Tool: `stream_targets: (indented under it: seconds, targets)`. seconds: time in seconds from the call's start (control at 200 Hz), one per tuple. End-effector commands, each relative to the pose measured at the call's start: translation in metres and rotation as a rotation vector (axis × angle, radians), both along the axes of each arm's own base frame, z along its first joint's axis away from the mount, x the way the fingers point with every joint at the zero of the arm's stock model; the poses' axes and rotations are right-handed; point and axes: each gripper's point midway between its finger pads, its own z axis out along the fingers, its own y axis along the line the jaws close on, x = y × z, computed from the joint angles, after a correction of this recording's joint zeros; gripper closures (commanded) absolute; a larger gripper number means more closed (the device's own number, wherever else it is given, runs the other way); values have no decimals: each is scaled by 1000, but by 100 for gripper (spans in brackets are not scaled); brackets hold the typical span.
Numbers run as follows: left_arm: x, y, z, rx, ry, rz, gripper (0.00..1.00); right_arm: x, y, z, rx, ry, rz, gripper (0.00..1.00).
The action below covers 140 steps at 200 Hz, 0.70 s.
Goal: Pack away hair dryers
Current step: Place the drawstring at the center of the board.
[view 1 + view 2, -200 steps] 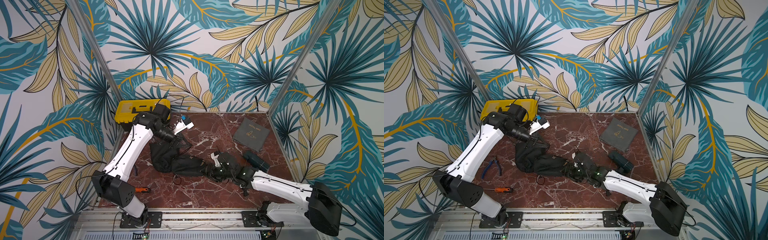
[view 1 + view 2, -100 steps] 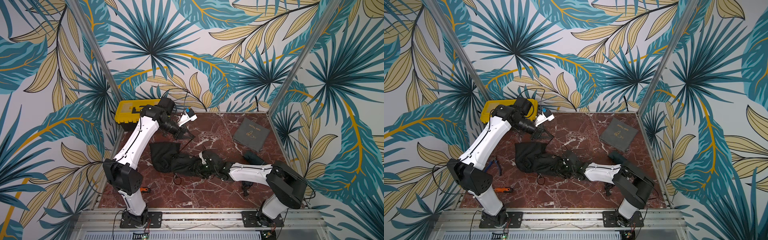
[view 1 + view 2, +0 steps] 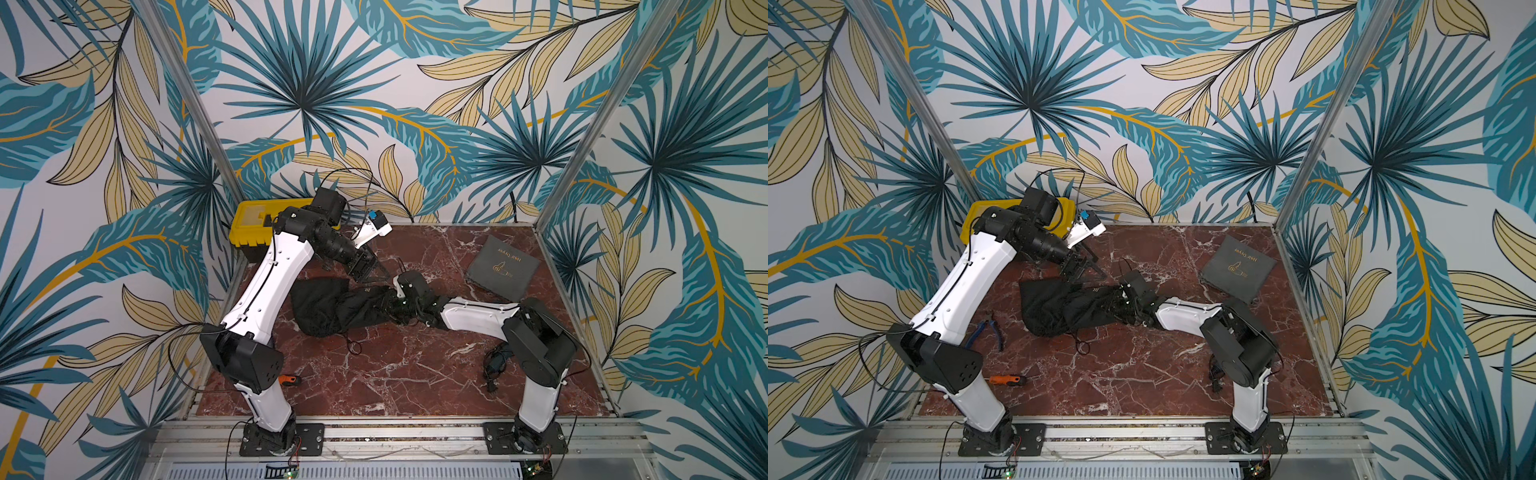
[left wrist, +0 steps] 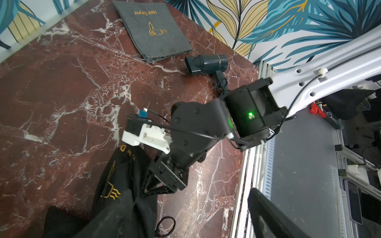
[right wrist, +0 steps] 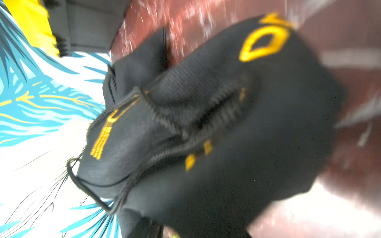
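**One dryer out on the marble, black pouch bulging**

The black drawstring pouch (image 3: 332,309) lies crumpled in the middle of the red marble worktop (image 3: 415,374). It is humped and full-looking, but its fabric hides whatever is inside. The right gripper (image 4: 158,182) is pushed into its gathered mouth with the fingers lost in the cloth, so I cannot tell whether it is pinching anything. The left gripper (image 3: 371,269) hangs well above the pouch's far edge, jaws spread apart and nothing between them. Over toward the right-hand wall, a grey pouch (image 3: 503,268) stitched "Hair Dryer" lies flat. Just beside its open end, in the left wrist view, a dark teal hair dryer (image 4: 208,62) rests on its side on the bare marble, cord bundled at the handle. The yellow toolbox (image 3: 253,226) sits in the far left corner with its lid down.
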Motion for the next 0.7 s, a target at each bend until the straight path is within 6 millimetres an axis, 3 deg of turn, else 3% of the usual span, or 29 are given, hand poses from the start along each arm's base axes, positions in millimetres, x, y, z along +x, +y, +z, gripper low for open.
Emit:
stream_targets:
  seconds: [0.0,0.19,0.315,0.471,0.591,0.696]
  targets:
    - [-8,5,31,-31,-72,21,6,11,-5,2,-80,-37,59,60]
    - [-13,7,48,-53,-84,57,1,48,-21,7,-112,-55,72,52]
    - [-21,8,62,-79,-114,46,1,52,-48,23,-204,-103,35,46]
    - [-30,6,77,-125,-131,20,1,24,-107,48,-410,-142,-28,38]
    - [-31,3,78,-140,-122,7,0,11,-123,71,-442,-177,-21,35]
    - [-28,2,74,-140,-110,9,1,-8,-162,81,-582,-100,-103,35]
